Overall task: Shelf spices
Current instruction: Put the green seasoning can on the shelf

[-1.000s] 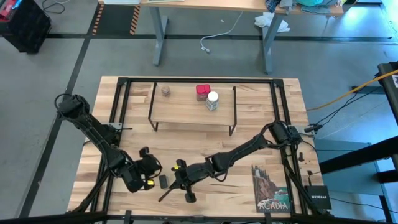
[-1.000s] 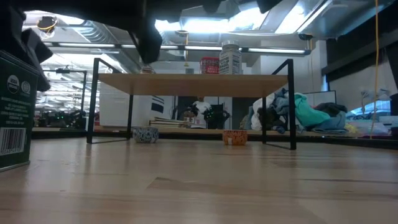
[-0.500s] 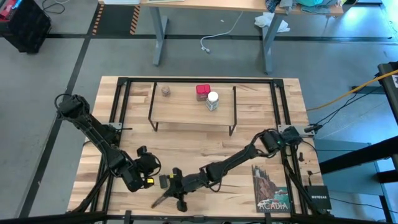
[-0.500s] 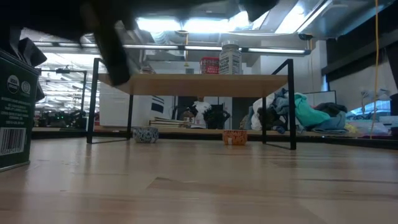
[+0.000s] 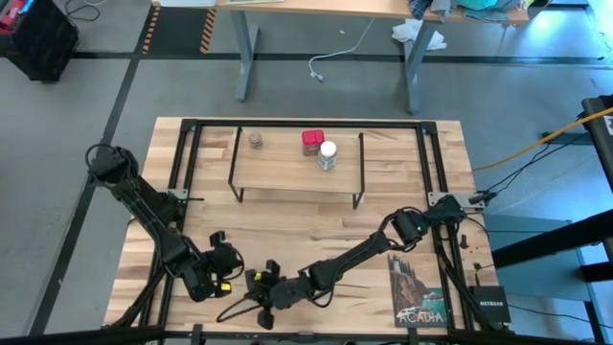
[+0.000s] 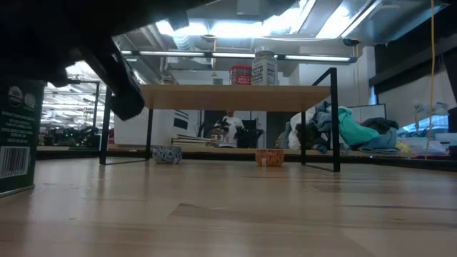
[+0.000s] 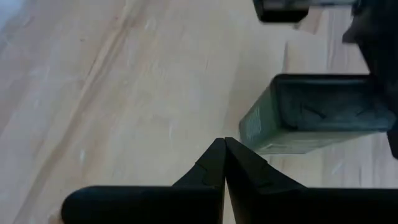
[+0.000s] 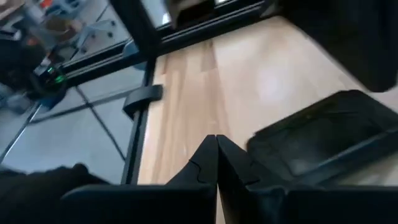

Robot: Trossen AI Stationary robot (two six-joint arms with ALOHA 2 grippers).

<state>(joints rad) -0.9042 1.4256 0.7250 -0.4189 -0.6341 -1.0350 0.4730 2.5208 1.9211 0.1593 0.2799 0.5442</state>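
The dark square tin (image 5: 250, 277) stands upright on the tabletop near the near edge; it also shows at the left of the low view (image 6: 16, 135). My left gripper (image 5: 234, 272) is shut just left of it, with the tin (image 7: 317, 112) ahead of its tips. My right gripper (image 5: 255, 288) is shut, low at the tin's near side, with the tin (image 8: 320, 140) right beside its fingers. The shelf (image 5: 297, 174) carries the tan-grey jar (image 5: 257, 140), the red tin (image 5: 311, 142) and the white-capped jar (image 5: 328, 155). My right gripper has its shut fingers (image 8: 239, 165) close along one side of the dark tin, coming low from the table's right. I cannot tell whether they touch it. The tin stands flat on the table.
A book (image 5: 417, 288) lies near the table's near right corner, with a black box (image 5: 488, 301) to its right. Black frame rails (image 5: 184, 163) run along the table's sides. Bare wood lies between the shelf and the tin.
My right gripper has moved toward the table's left and near edge and come down beside the dark tin. My left gripper has shifted slightly toward the near edge. The tin has stayed where it was.
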